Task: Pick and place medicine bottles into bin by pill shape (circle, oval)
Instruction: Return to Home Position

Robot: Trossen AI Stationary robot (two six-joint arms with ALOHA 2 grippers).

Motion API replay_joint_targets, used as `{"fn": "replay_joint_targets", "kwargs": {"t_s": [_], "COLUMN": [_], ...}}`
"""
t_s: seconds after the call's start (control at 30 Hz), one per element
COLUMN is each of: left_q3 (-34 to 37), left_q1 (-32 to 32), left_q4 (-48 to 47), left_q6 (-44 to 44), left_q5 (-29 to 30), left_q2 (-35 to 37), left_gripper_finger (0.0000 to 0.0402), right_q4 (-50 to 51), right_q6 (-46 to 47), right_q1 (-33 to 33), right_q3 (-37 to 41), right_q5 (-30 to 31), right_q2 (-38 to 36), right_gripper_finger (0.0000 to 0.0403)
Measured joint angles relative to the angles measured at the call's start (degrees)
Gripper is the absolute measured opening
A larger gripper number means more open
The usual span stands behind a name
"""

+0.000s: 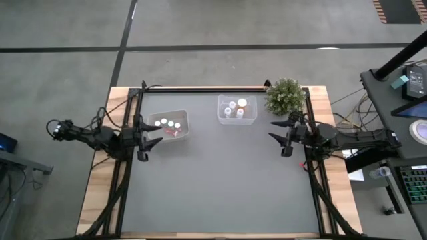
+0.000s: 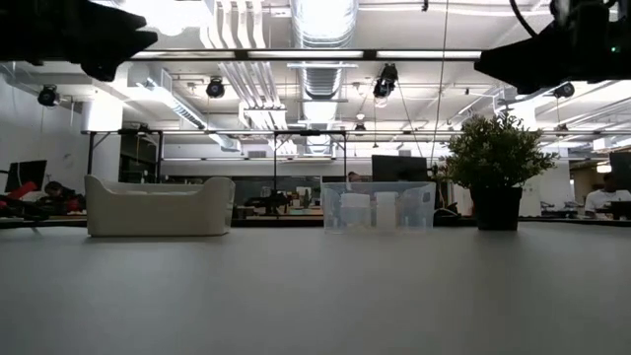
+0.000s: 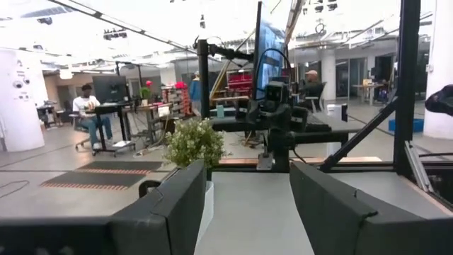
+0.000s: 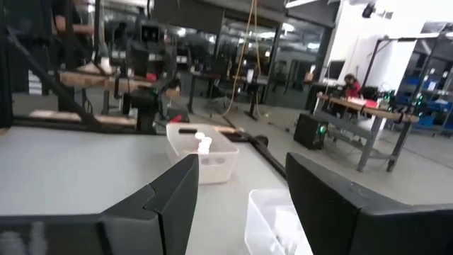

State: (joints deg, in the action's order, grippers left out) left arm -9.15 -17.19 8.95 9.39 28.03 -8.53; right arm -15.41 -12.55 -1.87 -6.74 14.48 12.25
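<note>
Left gripper [image 1: 152, 141] and right gripper [image 1: 277, 138] are hovering spread and empty as light, slick, rigid medicine bottles [image 1: 233, 108], likely best pinched mid-body, are sitting in bins [image 1: 219, 112].

- About 4 bottles [image 1: 171, 124] stand upright in the gray bin [image 1: 185, 117], white caps up, clustered along its far side; something pink lies just beside them.
- 4 more stand upright in the clear bin [image 1: 254, 110], close together; the orange bottle [image 1: 242, 103] is at the far right.

potted plant [image 1: 285, 96], gray table mat [image 1: 220, 180]
</note>
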Motion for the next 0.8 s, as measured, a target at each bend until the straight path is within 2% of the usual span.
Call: {"fn": "replay_joint_targets", "kwargs": {"t_s": [0.27,0.4,0.57,0.8], "left_q3": [3.56,4.86,8.59,8.68], "left_q1": [0.00,0.00,0.00,0.00], "left_q4": [0.08,0.65,4.42,4.35], "left_q6": [-0.07,-0.03,-0.14,-1.38], "left_q5": [1.40,1.42,1.42,1.45], "left_q2": [5.35,7.26,7.06,7.21], "left_gripper_finger": [0.0191,0.0191,0.0191,0.0191], "right_q4": [-1.00,2.37,3.60,4.60], "right_q6": [0.15,0.95,-0.31,-0.04], "right_q1": [0.00,0.02,0.02,0.02], "right_q3": [4.68,5.99,6.01,6.03], "right_q5": [0.02,-0.27,-1.04,-0.97], "right_q2": [-8.29,-11.97,-11.47,-11.08], "right_gripper_finger": [0.0205,0.0205,0.0205,0.0200]}}
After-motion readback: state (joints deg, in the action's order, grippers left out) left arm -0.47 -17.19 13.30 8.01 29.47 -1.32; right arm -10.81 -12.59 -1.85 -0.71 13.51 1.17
